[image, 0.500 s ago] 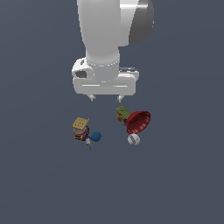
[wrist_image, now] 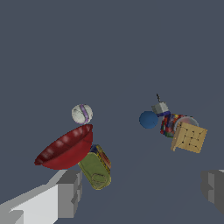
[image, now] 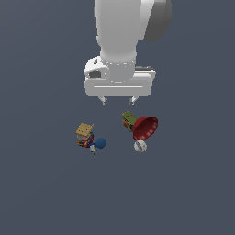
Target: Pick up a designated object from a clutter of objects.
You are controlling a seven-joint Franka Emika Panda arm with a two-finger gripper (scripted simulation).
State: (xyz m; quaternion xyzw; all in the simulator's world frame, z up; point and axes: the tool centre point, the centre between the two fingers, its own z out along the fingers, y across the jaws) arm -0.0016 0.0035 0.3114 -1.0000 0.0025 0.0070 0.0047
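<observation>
We see our gripper [image: 119, 99] hanging above the clutter with its fingers [wrist_image: 65, 192] spread wide and empty. The whitish ball [image: 140, 146] lies on the floor, touching the tilted red bowl [image: 145, 128], well apart from the blue ball [image: 100, 143] and tan-topped block [image: 84, 133].

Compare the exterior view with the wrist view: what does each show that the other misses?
Only the exterior view shows the arm's white body and wrist housing above the gripper, hanging over the clutter and apart from it.

Only the wrist view shows the green-yellow toy nearly whole beside the red bowl, the purple band on the whitish ball, and the grid on the tan-topped block.

Both show the bowl tipped on its side, the whitish ball next to its rim, the blue ball beside the block, and two fingers set wide apart, holding nothing.
</observation>
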